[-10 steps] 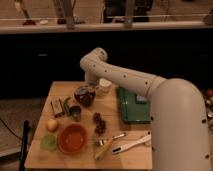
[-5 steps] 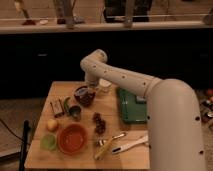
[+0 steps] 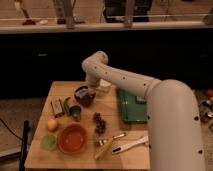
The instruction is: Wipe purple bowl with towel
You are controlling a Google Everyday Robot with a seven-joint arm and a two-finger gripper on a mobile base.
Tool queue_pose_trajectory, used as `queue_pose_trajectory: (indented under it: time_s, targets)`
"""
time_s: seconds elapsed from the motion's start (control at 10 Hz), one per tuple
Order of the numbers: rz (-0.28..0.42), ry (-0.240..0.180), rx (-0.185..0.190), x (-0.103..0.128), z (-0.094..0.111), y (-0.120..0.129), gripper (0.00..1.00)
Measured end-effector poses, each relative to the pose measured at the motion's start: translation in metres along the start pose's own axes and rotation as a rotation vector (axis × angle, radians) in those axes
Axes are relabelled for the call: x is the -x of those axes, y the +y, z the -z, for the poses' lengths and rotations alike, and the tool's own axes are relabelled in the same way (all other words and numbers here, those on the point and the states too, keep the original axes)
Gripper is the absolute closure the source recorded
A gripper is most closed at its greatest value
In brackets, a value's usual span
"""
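Note:
The purple bowl (image 3: 84, 95) sits on the wooden table (image 3: 115, 150) toward its back left, dark and glossy. My gripper (image 3: 91, 88) hangs at the end of the white arm (image 3: 125, 77), right at the bowl's right rim. A pale cloth, the towel (image 3: 103, 87), shows just right of the gripper, beside the bowl. The arm hides the gripper's tips and how the towel lies.
An orange bowl (image 3: 72, 138) and a small light-green bowl (image 3: 49, 142) sit front left, with a yellow fruit (image 3: 52, 125). A green tray (image 3: 129, 106) lies at right. Grapes (image 3: 99, 122), a banana (image 3: 103, 148), a white utensil (image 3: 131, 145) and a grey block (image 3: 57, 108) are on the table.
The arm's big white link has shifted slightly right and lower in the frame. The gripper stays at the purple bowl's rim.

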Motion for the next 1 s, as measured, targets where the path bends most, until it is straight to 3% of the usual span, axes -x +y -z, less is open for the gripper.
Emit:
queue_pose_trajectory:
  time_s: [0.5,1.0]
  targets:
    - [-0.049,-0.095,-0.03,-0.005,-0.014,-0.004,0.99]
    - [-0.038,-0.076,-0.016,-0.003,-0.029,-0.004,0.99]
